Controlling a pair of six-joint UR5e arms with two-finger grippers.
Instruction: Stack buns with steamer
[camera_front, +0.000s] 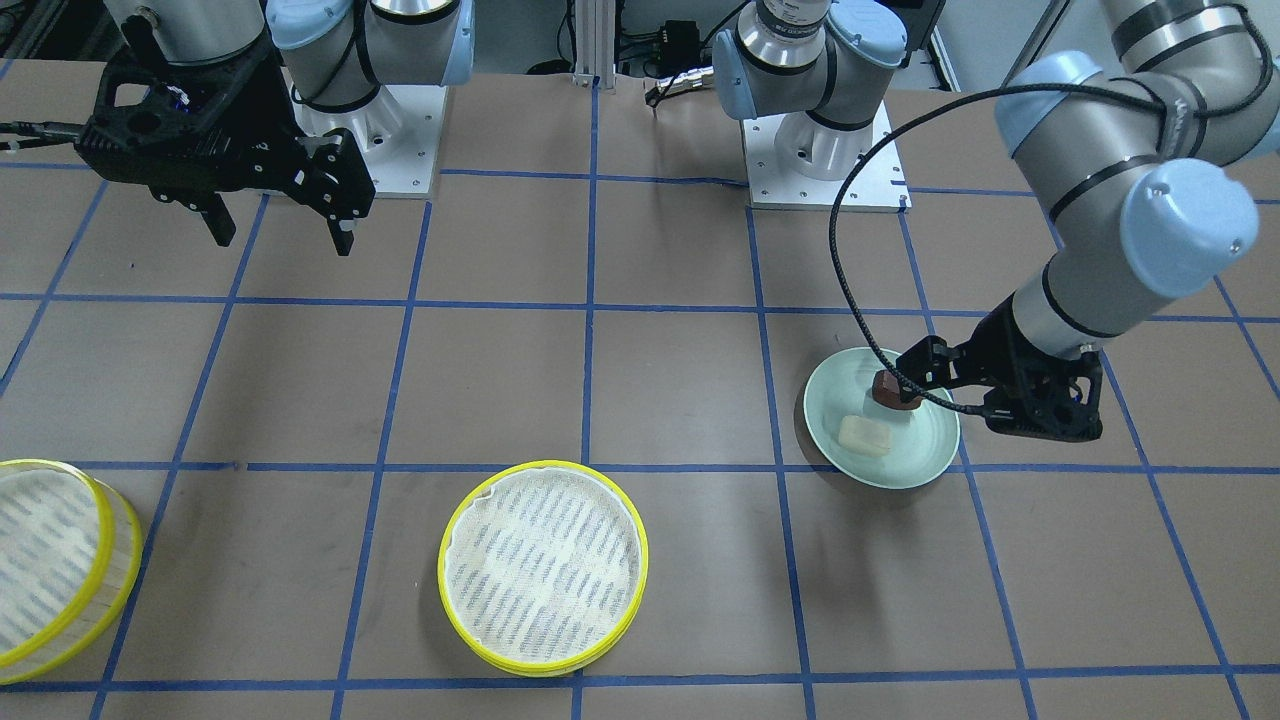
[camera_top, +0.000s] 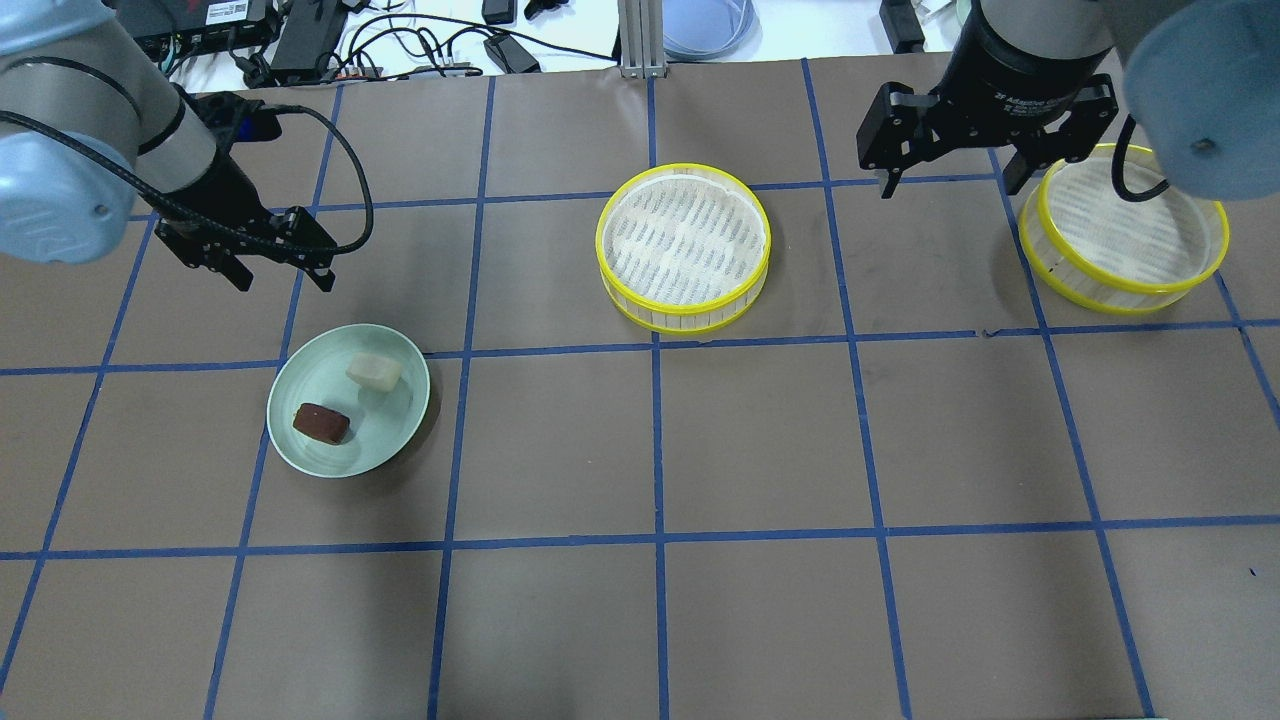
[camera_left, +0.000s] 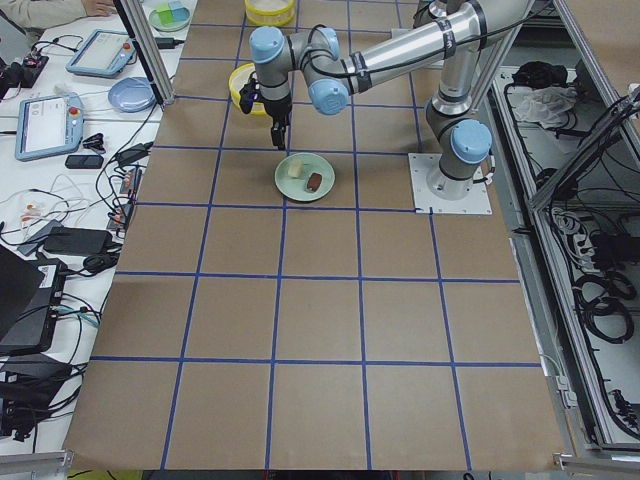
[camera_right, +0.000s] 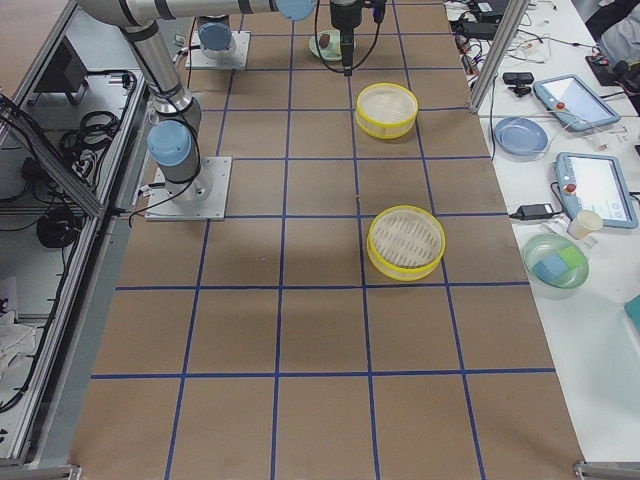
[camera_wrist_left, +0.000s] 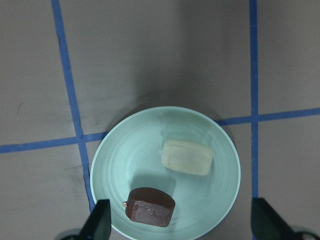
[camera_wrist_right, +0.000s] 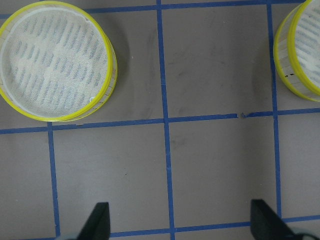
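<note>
Left gripper (camera_top: 284, 278): parted, empty, above pale green round plate (camera_top: 395, 425), table's left. On the plate: dark reddish-brown blocky bun (camera_top: 321, 423), long axis running finger to finger, and cream-white blocky bun (camera_top: 374, 371), just beside. Right gripper (camera_top: 948, 182): parted, empty, well apart, between yellow-rimmed mesh steamer tiers (camera_top: 684, 240).

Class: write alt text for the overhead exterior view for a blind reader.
A green plate holds a cream bun and a brown bun; the open left pincer hangs nearby. One empty steamer tier stands centrally, a second tier at right.
</note>
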